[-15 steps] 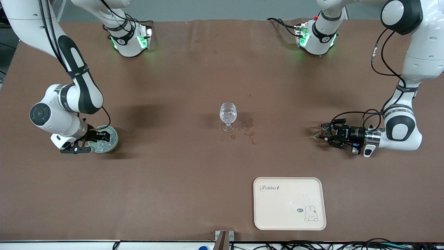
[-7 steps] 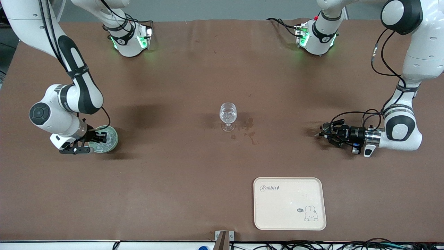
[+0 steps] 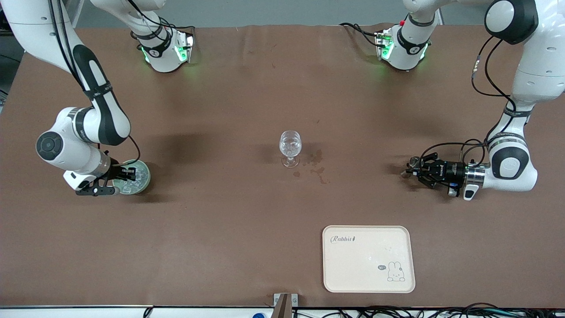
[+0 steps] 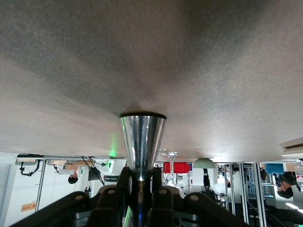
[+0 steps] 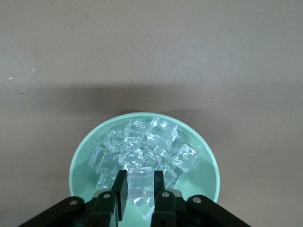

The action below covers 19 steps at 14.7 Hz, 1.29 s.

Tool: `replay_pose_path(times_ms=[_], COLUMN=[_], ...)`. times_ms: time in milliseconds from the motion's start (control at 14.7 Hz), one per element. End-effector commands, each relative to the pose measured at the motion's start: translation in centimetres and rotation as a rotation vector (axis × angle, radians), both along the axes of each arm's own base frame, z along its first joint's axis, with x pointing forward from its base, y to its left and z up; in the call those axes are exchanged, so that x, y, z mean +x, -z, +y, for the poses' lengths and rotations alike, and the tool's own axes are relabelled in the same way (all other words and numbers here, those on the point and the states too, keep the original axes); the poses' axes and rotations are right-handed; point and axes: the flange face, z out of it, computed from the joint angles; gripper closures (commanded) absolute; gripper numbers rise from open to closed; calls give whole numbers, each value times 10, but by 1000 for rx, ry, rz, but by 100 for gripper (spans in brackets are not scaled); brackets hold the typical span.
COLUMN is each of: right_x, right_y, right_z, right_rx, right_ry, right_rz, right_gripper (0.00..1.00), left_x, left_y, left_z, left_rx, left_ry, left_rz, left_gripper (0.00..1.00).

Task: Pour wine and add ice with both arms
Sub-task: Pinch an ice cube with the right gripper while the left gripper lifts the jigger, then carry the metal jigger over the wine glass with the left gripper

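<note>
A clear wine glass (image 3: pixel 290 148) stands upright at the table's middle. A mint-green bowl (image 3: pixel 142 180) holds the ice (image 5: pixel 142 149), a heap of clear cubes, toward the right arm's end. My right gripper (image 3: pixel 129 174) is down in the bowl; in the right wrist view (image 5: pixel 140 184) its fingers are shut on one ice cube (image 5: pixel 141 189) at the near side of the heap. My left gripper (image 3: pixel 418 171) lies level, low over the table toward the left arm's end, shut on the narrow waist of a small silver cone-shaped metal cup (image 4: pixel 142 139), which also shows in the front view (image 3: pixel 413 164).
A cream tray (image 3: pixel 368 258) with a rabbit print lies nearer to the front camera than the glass. Dark wet spots (image 3: pixel 317 167) mark the brown table beside the glass's foot. Both arm bases (image 3: pixel 165 48) (image 3: pixel 404 46) stand at the table's top edge.
My left gripper with the metal cup has shifted slightly toward the left arm's end. My right gripper has closed in the bowl.
</note>
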Motion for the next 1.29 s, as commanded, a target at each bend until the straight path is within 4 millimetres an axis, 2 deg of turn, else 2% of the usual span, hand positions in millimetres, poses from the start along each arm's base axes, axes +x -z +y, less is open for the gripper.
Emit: replay_pose_path(times_ms=[0, 68, 409, 613, 817, 1022, 1226], right_x=[5, 9, 27, 30, 24, 6, -20], right_y=[-65, -89, -204, -258, -301, -338, -356], right_z=[1, 0, -5, -4, -2, -3, -5], right_rx=[8, 11, 13, 15, 16, 17, 20], right_ry=[8, 8, 8, 4, 15, 21, 22], right_rz=[-3, -1, -26, -32, -38, -69, -75], right_gripper=[89, 89, 89, 89, 89, 89, 89], left_x=[4, 6, 21, 27, 33, 38, 38], left_y=[-13, -16, -57, -86, -111, -137, -154], left_z=[-14, -20, -69, -97, -126, -160, -192], left_rx=[-24, -30, -53, -56, -49, -20, -16], left_ry=[1, 7, 46, 62, 59, 40, 46], left_rz=[-19, -19, -36, -33, -25, 0, 8], left_gripper=[99, 99, 99, 99, 99, 99, 100])
